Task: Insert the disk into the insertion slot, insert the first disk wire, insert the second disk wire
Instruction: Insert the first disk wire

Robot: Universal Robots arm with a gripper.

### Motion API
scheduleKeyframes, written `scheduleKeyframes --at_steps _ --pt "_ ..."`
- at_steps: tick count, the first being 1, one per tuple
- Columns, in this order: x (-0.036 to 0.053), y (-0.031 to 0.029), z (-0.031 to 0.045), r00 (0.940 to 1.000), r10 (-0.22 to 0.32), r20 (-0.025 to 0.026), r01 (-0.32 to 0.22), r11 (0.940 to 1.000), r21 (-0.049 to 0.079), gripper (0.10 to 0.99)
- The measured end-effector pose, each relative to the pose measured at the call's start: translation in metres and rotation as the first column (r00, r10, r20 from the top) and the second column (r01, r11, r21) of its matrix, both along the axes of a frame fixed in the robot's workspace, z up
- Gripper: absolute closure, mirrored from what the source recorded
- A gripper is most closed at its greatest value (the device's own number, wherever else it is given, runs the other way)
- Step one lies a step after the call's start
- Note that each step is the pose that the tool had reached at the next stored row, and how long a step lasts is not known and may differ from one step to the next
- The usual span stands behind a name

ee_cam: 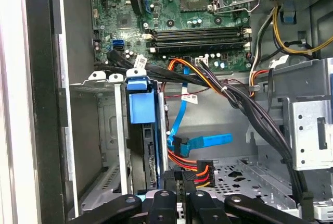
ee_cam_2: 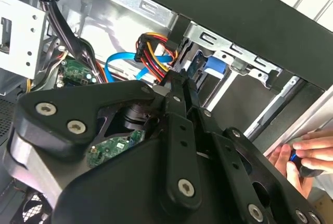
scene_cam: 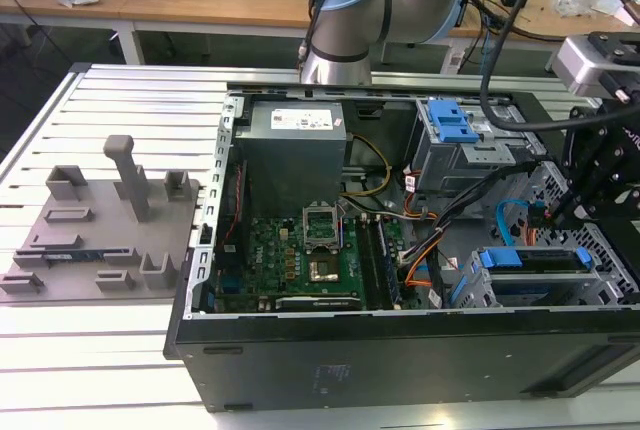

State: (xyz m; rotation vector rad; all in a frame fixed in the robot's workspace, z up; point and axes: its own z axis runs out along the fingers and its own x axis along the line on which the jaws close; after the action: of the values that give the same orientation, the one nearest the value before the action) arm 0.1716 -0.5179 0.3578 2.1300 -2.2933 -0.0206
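Claw (ee_cam: 180, 186) sits nearest the lens in both wrist views: black linkage, fingers drawn narrow. They look to be pinching the black power plug (ee_cam: 193, 174) that ends the red, orange and yellow wires. The contact point is half hidden by the fingers, so the grip is likely, not certain.

Disk (ee_cam: 151, 164) sits in the insertion slot (ee_cam: 117, 146), its blue caddy tab standing proud at the open end. In the exterior view this bay lies at the near corner of the open computer case (scene_cam: 400, 350), toward the exterior view's right, with the claw hanging just above it.

The power plug is just beside the disk's edge. Cannot tell whether it is seated.

Blue data cable (ee_cam: 207, 140) runs loose across the case floor, its connector end near the disk and just beside the coloured wires.

Motherboard (ee_cam: 197, 21) lies beyond. A taller cage with a blue latch (scene_cam: 450, 125) stands behind the slot.

A person's hand (ee_cam_2: 306, 156) rests at the case's outer edge.

The case stands on a slatted white surface (scene_cam: 60, 370), with a grey fixture plate (scene_cam: 100, 235) beside it.
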Motion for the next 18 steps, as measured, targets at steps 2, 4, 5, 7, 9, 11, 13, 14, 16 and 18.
scheduleKeyframes --at_steps 2,4,5,7,9,11,13,14,16,18 --pt "-0.0001 0.0 -0.0006 1.0 -0.003 0.0 0.003 1.0 -0.008 0.922" --pt "0.0 0.0 -0.0005 1.0 -0.003 0.0 0.003 1.0 -0.008 0.922" --pt "0.0 0.0 -0.0005 1.0 -0.003 0.0 0.003 1.0 -0.008 0.922" --pt "0.0 0.0 -0.0006 0.9999 -0.015 -0.0001 0.015 0.9998 -0.009 0.922" --pt "0.0007 0.0003 -0.0007 0.9989 -0.047 -0.0001 0.047 0.9988 -0.009 0.922" --pt "0.0007 0.0002 -0.0006 0.9989 -0.047 -0.0001 0.047 0.9988 -0.01 0.922" --pt "0.0008 -0.0013 -0.0008 0.9989 -0.047 -0.0001 0.047 0.9989 -0.01 0.922" --pt "0.0007 -0.002 -0.0009 0.9989 -0.047 -0.0001 0.047 0.9988 -0.01 0.922" --pt "0.0005 -0.0033 -0.0011 0.9989 -0.047 -0.0001 0.047 0.9988 -0.009 0.922" --pt "0.0002 -0.0044 -0.0012 0.9989 -0.047 -0.0001 0.047 0.9988 -0.01 0.922"
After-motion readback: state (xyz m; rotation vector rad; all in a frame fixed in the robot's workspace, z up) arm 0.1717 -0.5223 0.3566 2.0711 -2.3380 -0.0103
